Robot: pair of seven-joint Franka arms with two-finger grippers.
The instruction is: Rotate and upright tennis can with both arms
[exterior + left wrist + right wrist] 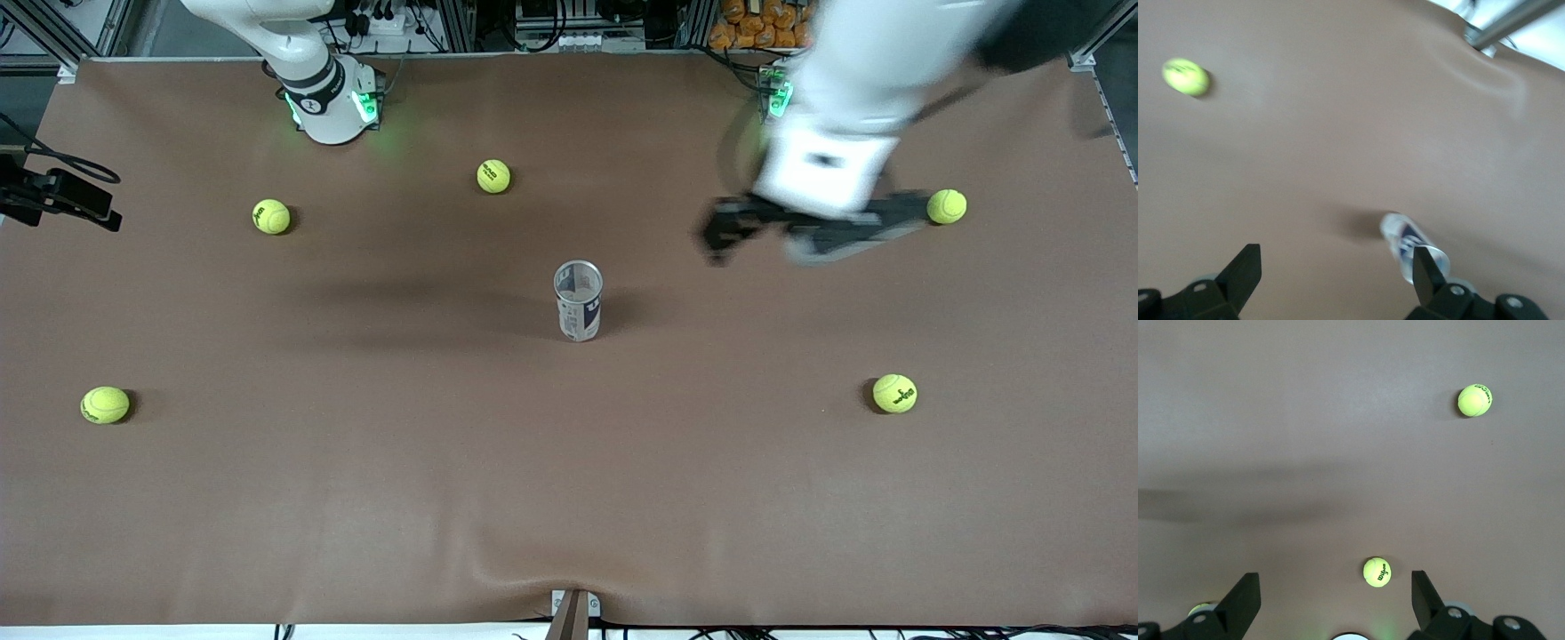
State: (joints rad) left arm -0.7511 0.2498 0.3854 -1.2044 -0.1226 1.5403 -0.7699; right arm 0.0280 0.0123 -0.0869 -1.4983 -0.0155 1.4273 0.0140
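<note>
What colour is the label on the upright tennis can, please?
White and navy, beneath a silver rim; the tennis can shows best in the front view.

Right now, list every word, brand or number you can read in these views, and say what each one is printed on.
"Wilson": black script on the tennis ball in the right wrist view.
Tennis can: navy and white label, print too small to read.
Other tennis balls, such as and: dark marks, too small or blurred to read.
</note>
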